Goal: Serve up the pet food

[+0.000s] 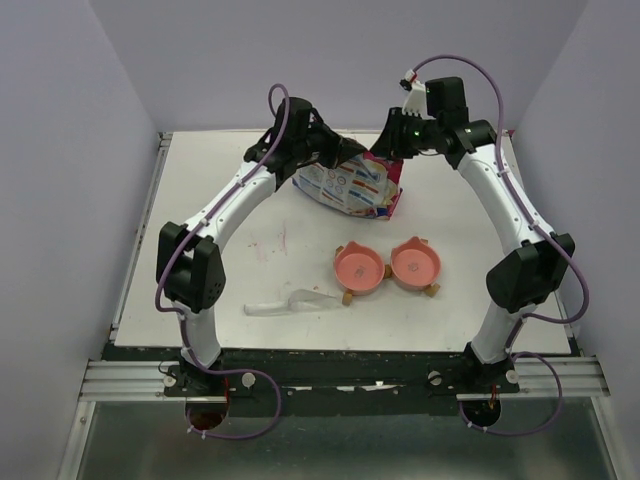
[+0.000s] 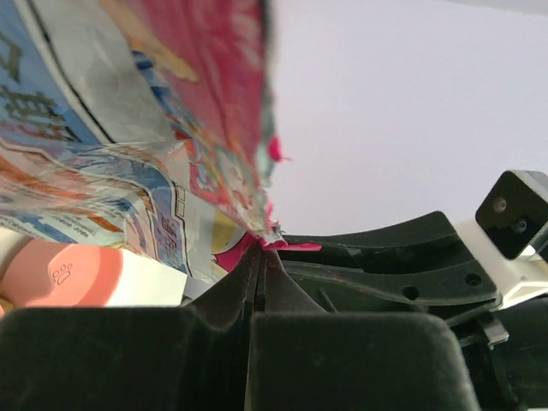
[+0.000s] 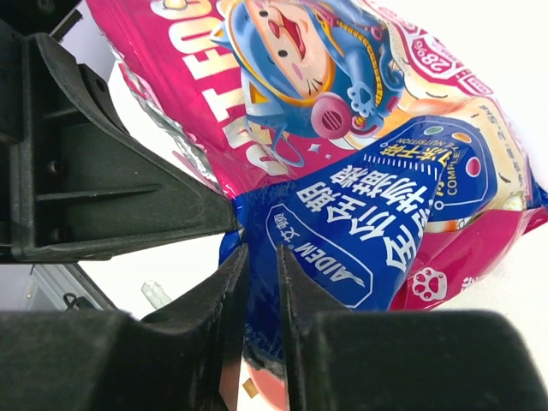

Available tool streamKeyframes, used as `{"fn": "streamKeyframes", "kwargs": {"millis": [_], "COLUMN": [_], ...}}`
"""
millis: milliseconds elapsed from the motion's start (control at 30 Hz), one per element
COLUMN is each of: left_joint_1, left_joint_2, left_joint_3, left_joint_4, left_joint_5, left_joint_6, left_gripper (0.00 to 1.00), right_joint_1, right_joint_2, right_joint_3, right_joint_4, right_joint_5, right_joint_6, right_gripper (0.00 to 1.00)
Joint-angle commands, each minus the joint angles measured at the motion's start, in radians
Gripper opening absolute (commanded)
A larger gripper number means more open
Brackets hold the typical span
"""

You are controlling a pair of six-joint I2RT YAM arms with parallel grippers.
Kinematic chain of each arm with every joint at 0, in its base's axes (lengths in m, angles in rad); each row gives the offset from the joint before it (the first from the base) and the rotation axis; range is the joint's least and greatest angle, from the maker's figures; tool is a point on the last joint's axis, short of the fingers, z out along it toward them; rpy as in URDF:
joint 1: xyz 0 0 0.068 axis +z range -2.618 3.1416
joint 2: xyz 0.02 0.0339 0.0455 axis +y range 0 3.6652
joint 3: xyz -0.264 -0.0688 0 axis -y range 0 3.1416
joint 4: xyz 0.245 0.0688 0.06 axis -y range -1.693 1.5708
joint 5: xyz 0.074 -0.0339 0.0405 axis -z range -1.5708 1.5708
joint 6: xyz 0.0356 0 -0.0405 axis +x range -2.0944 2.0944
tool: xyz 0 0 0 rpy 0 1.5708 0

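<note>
The printed pet food bag [image 1: 350, 185] hangs between both arms over the back of the table, its lower end resting on the surface. My left gripper [image 1: 352, 155] is shut on the bag's torn pink top edge [image 2: 272, 233]; its jaws meet with the film pinched at the tips [image 2: 261, 248]. My right gripper [image 1: 388, 150] is at the bag's top edge, right beside the left one. Its jaws [image 3: 263, 257] stand slightly apart, with the blue edge of the bag [image 3: 360, 231] in the gap. The pet food itself is hidden inside the bag. Both pink bowls [image 1: 362, 268] [image 1: 415, 262] show no pellets.
The twin cat-eared bowls stand in front of the bag, mid-table right. A clear plastic strip [image 1: 290, 302] lies at the near left of the table. Side walls enclose the white tabletop [image 1: 204, 169]. The two grippers sit close together, each seeing the other's black finger [image 2: 385, 257] [image 3: 94, 171].
</note>
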Motion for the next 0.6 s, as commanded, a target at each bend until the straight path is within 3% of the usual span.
{"fn": "streamKeyframes", "kwargs": {"millis": [0, 200, 567], "left_joint_1": [0.019, 0.026, 0.027], "left_joint_2": [-0.056, -0.059, -0.111], "left_joint_3": [-0.118, -0.155, -0.193], "left_joint_4": [0.119, 0.196, 0.116], "left_joint_5": [0.066, 0.143, 0.132], "left_joint_6": [0.085, 0.105, 0.188], "left_gripper": [0.0, 0.0, 0.0], "right_joint_1": [0.02, 0.02, 0.02], "right_joint_2": [-0.011, 0.004, -0.003], "right_joint_3": [0.07, 0.087, 0.105], "right_joint_4": [-0.063, -0.075, -0.08], "right_joint_5": [-0.028, -0.054, -0.064], "right_joint_6": [0.0, -0.023, -0.052], "right_gripper": [0.3, 0.32, 0.38]}}
